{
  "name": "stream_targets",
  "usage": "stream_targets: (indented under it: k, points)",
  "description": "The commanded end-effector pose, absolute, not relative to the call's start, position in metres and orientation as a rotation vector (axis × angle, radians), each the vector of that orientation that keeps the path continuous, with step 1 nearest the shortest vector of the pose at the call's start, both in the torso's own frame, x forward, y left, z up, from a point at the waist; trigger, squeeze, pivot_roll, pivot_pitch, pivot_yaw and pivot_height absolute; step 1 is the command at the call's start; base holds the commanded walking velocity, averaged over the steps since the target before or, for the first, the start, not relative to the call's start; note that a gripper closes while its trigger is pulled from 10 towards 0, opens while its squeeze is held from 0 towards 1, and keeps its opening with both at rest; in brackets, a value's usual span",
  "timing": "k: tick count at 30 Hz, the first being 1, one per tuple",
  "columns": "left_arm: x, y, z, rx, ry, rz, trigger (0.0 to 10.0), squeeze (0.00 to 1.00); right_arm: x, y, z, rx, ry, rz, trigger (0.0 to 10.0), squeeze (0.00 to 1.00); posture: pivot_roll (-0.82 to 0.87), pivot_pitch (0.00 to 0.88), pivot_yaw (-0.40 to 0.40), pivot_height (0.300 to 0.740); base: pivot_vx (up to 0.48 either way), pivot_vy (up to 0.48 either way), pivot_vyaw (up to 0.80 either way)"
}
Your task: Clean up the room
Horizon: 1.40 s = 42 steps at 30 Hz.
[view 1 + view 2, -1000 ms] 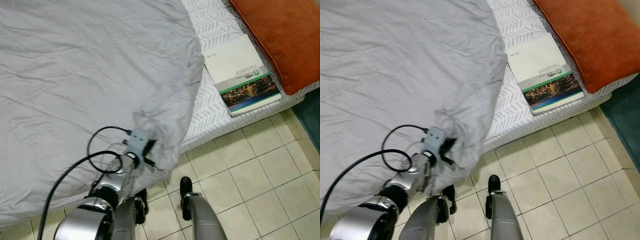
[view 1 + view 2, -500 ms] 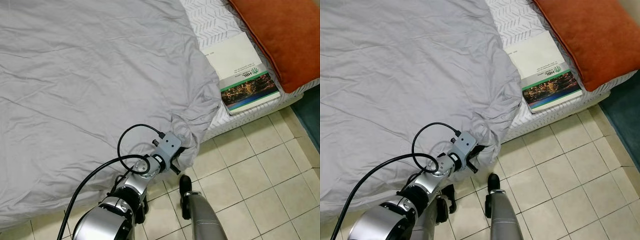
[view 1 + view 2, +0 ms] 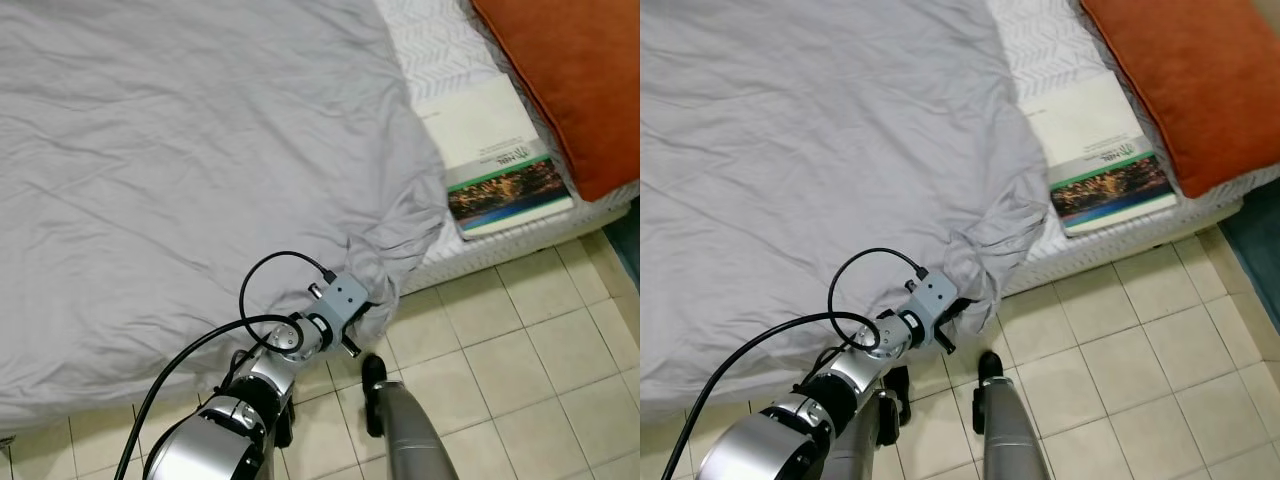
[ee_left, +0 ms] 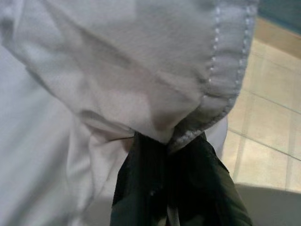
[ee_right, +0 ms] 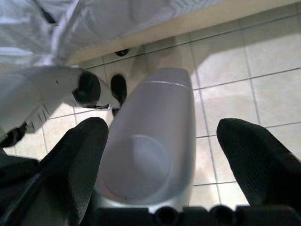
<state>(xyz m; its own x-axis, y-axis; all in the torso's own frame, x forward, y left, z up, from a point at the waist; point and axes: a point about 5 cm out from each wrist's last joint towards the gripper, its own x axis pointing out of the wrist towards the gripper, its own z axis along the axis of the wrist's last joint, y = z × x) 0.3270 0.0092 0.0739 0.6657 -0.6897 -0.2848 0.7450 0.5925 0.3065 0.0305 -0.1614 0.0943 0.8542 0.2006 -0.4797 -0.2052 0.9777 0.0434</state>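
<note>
Gripping the stitched corner of the grey duvet point(image 3: 200, 160), the left tool point(image 4: 169, 165) is clamped on a bunch of fabric at lower centre of the left eye frame, just off the bed's edge above the tiled floor point(image 3: 530, 370). The duvet lies spread over most of the bed, filling the upper left and middle, largely smooth but puckered around the held corner. Its long axis runs from lower left to upper right, and the held corner points toward the lower right. I judge the spreading well along; the corner has yet to be laid flat. A book point(image 3: 495, 160) and an orange pillow point(image 3: 570, 80) sit at upper right on the patterned sheet point(image 3: 430, 40). The right tool point(image 5: 160, 155) hangs idle, fingers apart.
</note>
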Motion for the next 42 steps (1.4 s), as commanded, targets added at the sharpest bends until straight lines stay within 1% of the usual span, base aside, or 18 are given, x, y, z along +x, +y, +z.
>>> stream_targets:
  k: [1, 2, 4, 5, 6, 14, 19, 23, 26, 30, 35, 38, 42]
  points:
    - [0.305, -0.018, 0.060, 0.437, 0.174, -0.945, 10.0, 0.00, 0.019, -0.159, 0.084, 0.018, 0.577, 0.216, 10.0, 0.00, -0.36, 0.630, 0.025, 0.740, 0.000, 0.000, 0.00]
    - [0.305, -0.018, 0.060, 0.437, 0.174, -0.945, 10.0, 0.00, 0.019, -0.159, 0.084, 0.018, 0.577, 0.216, 10.0, 0.00, -0.36, 0.630, 0.025, 0.740, 0.000, 0.000, 0.00]
    - [0.298, -0.032, 0.062, 0.441, 0.156, -0.998, 10.0, 0.00, 0.020, -0.158, 0.084, 0.018, 0.575, 0.221, 10.0, 0.00, -0.36, 0.628, 0.024, 0.740, 0.000, 0.000, 0.00]
    - [0.291, -0.045, 0.063, 0.439, 0.144, -1.046, 10.0, 0.00, 0.021, -0.157, 0.083, 0.017, 0.574, 0.226, 10.0, 0.00, -0.36, 0.625, 0.025, 0.740, 0.000, 0.000, 0.00]
    - [0.288, -0.049, 0.064, 0.438, 0.139, -1.068, 10.0, 0.00, 0.021, -0.157, 0.083, 0.018, 0.574, 0.227, 10.0, 0.00, -0.36, 0.624, 0.026, 0.740, 0.000, 0.000, 0.00]
    - [0.262, -0.073, 0.057, 0.443, 0.138, -1.212, 10.0, 0.00, 0.020, -0.155, 0.081, 0.020, 0.575, 0.229, 10.0, 0.00, -0.36, 0.622, 0.032, 0.740, 0.000, 0.000, 0.00]
    - [0.255, -0.077, 0.053, 0.422, 0.146, -1.219, 10.0, 0.00, 0.020, -0.155, 0.081, 0.020, 0.575, 0.229, 10.0, 0.00, -0.36, 0.621, 0.032, 0.740, 0.000, 0.000, 0.00]
    - [0.261, -0.073, 0.056, 0.346, 0.152, -1.168, 10.0, 0.00, 0.020, -0.155, 0.080, 0.021, 0.575, 0.229, 10.0, 0.00, -0.35, 0.624, 0.034, 0.740, 0.000, 0.000, 0.00]
    - [0.264, -0.069, 0.054, 0.320, 0.191, -1.140, 10.0, 0.00, 0.020, -0.155, 0.080, 0.021, 0.577, 0.230, 10.0, 0.00, -0.35, 0.625, 0.033, 0.740, -0.380, 0.000, 0.00]
    - [0.264, -0.067, 0.053, 0.335, 0.190, -1.139, 10.0, 0.00, 0.020, -0.155, 0.079, 0.021, 0.578, 0.231, 10.0, 0.00, -0.35, 0.625, 0.033, 0.740, -0.431, 0.000, 0.00]
    - [0.259, -0.071, 0.052, 0.381, 0.176, -1.169, 10.0, 0.00, 0.020, -0.155, 0.079, 0.021, 0.580, 0.234, 10.0, 0.00, -0.35, 0.625, 0.032, 0.740, 0.000, 0.000, 0.00]
    - [0.256, -0.079, 0.056, 0.374, 0.157, -1.192, 10.0, 0.00, 0.020, -0.154, 0.078, 0.021, 0.582, 0.235, 10.0, 0.00, -0.35, 0.625, 0.033, 0.740, 0.000, 0.000, 0.00]
    - [0.255, -0.083, 0.058, 0.375, 0.152, -1.197, 10.0, 0.00, 0.021, -0.154, 0.078, 0.021, 0.583, 0.236, 10.0, 0.00, -0.35, 0.623, 0.035, 0.740, 0.000, 0.000, 0.00]
